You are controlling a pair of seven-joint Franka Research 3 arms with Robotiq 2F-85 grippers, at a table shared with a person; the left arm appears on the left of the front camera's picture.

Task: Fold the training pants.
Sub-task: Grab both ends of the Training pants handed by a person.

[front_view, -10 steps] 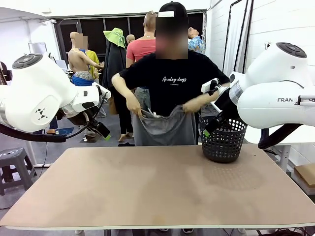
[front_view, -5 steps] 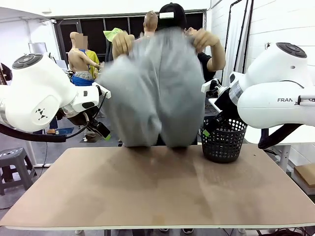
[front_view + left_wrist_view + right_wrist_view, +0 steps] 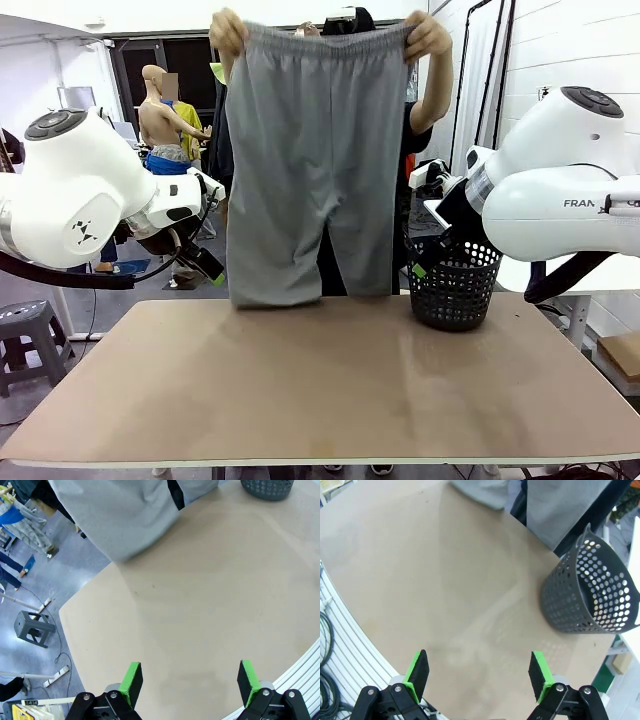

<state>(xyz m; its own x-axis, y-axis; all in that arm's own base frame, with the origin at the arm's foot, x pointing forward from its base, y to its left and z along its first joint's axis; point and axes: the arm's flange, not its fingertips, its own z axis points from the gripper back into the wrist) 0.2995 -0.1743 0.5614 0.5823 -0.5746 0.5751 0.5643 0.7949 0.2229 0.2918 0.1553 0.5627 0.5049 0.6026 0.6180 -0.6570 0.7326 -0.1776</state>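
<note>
A person at the far side holds the light grey training pants (image 3: pixel 310 160) up by the elastic waistband with both hands (image 3: pixel 228 32), legs hanging down to the table's far edge. The pants' legs also show in the left wrist view (image 3: pixel 120 520) and the right wrist view (image 3: pixel 555 505). My left gripper (image 3: pixel 205 268) hangs at the left, off the table's far corner, and its jaws stand open in the left wrist view (image 3: pixel 189 677) above bare tabletop. My right gripper (image 3: pixel 428 255) hovers beside the basket, and its jaws are open (image 3: pixel 479 672), nothing between them.
A black mesh basket (image 3: pixel 455 285) stands at the table's far right (image 3: pixel 590 590). The tan tabletop (image 3: pixel 320 380) stretches wide before me. A grey stool (image 3: pixel 32 627) stands on the floor to the left.
The person has lifted the pants from waist height to head height and spread them flat. Both arms have stayed still.
</note>
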